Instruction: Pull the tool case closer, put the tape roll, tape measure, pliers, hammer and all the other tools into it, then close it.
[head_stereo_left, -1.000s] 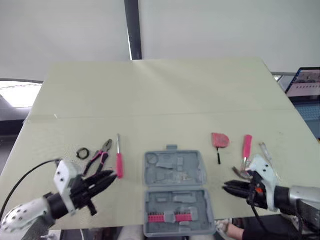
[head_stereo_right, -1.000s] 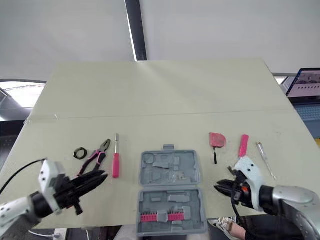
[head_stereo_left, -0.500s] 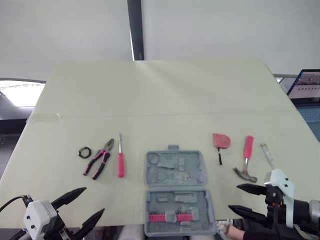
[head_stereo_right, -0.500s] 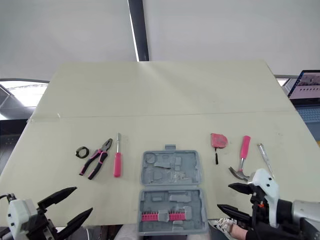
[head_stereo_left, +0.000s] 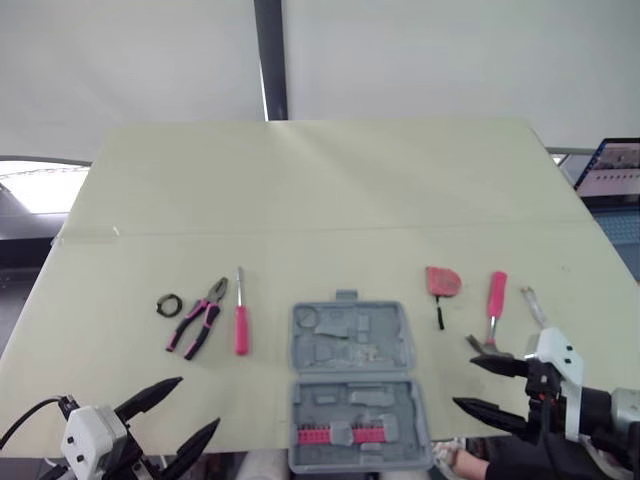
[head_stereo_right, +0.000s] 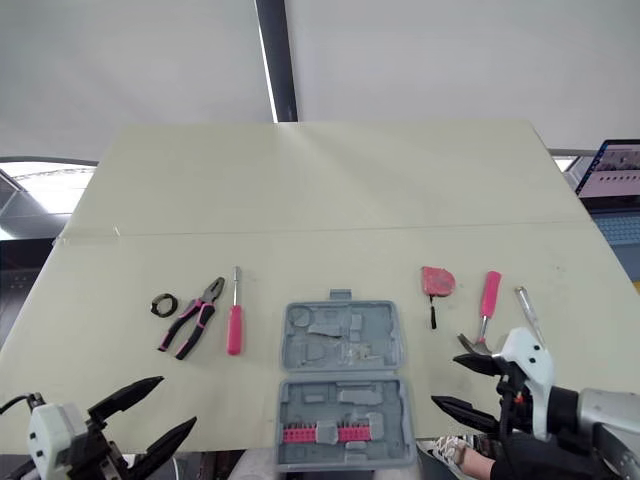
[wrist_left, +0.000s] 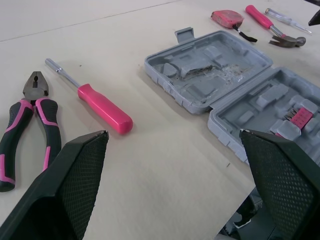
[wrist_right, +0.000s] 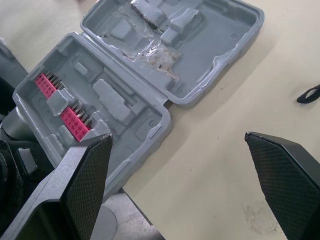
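Beside the open tool case (head_stereo_left: 357, 385), held left gripper (head_stereo_left: 198, 402) and right gripper (head_stereo_left: 464, 383) spread, empty. Risked tipping it off the table (head_stereo_left: 320, 200) edge if tugged nearer.

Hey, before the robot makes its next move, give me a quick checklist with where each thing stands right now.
1. Tool case lid open: ok.
2. Case at the near edge of the table: ok.
3. Left end effector open, empty: ok.
4. Right end effector open, empty: ok.
5. Tools packed: not ok; tape roll, pliers, screwdriver lie left of the case, tape measure and hammer right of it.
6. Right end effector clear of hammer head: cannot tell; they overlap in the head views.
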